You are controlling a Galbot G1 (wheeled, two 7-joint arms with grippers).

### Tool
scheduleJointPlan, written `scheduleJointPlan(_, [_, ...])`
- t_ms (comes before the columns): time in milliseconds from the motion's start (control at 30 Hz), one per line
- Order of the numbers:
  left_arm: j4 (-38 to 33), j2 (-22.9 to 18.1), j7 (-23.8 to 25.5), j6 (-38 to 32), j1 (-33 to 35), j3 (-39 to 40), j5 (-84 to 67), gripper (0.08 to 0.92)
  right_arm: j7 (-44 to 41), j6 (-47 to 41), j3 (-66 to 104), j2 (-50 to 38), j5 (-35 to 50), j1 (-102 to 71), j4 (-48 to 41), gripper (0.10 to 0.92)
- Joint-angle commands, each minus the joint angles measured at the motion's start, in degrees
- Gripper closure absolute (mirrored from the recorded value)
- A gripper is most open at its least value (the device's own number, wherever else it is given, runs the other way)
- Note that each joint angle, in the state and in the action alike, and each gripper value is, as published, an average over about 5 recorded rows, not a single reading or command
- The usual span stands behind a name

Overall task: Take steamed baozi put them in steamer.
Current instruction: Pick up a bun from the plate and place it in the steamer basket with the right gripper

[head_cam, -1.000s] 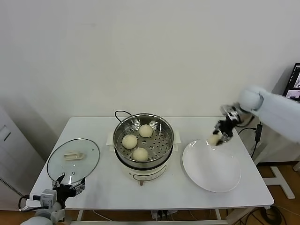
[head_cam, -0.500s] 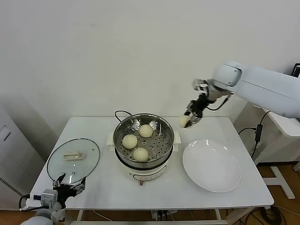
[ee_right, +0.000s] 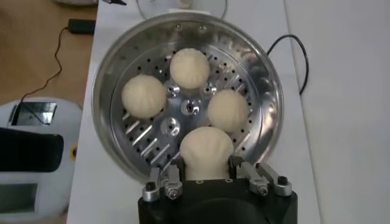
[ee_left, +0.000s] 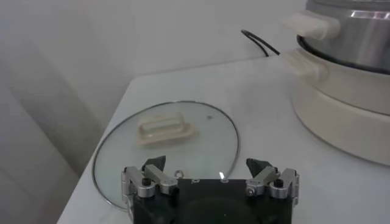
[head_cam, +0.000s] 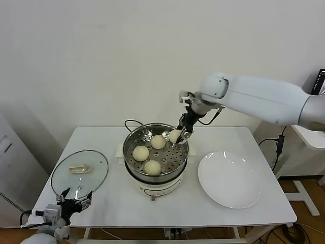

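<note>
Over the steamer (head_cam: 155,152) your right gripper (head_cam: 179,137) clamps a smooth, cream-white bun (head_cam: 174,135) above the far right rim; three more buns (ee_right: 189,67) sit on the perforated floor. Beside it to the right you have the white plate (head_cam: 229,180), to the left the glass lid (head_cam: 79,173). Your left gripper (ee_left: 210,178) waits open near the lid

A white table (head_cam: 167,208) stands against a pale wall. Three things rest directly on it — a round glass lid (head_cam: 79,173) with a white handle near the left edge, the steamer (head_cam: 155,155) on its white pot base in the middle, and a flat white plate (head_cam: 229,179) to the right. A black cord (head_cam: 131,122) trails behind the steamer.
</note>
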Motion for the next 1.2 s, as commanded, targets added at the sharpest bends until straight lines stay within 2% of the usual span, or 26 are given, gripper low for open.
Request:
scheduleJointPlan(33, [0.4,0.0,0.1,-0.2,0.0,0.0,0.0,0.177,5.7,-4.0,0.1,2.7,-0.9,-5.4,0.3,0.584])
scheduleJointPlan(600, [0.8,-0.2,0.1,-0.4,0.0,-0.1,0.0,0.177,8.3,-4.9,1.9,3.1,-4.1,-10.3,-0.4,0.570])
scheduleJointPlan(733, [0.8,-0.3,0.1,-0.4,0.0,-0.1,0.0,0.177,9.4,-5.0,2.7,3.1,-2.9,-10.8,-0.2,0.491])
scheduleJointPlan(1000, [0.7,-0.5,0.1,-0.4,0.1,-0.1,0.1,0.177,9.4,-5.1,4.9,0.6,-0.3,-9.4,0.6,0.251])
scheduleJointPlan(1100, [0.6,-0.5,0.1,-0.3,0.1,-0.1,0.1,0.177,8.1,-5.0,7.2,-1.8,0.9,-8.2,1.1,0.211])
scheduleJointPlan(1200, [0.5,-0.6,0.1,-0.3,0.2,-0.1,0.1,0.177,7.1,-4.7,10.3,-5.1,2.8,-7.3,1.3,0.204])
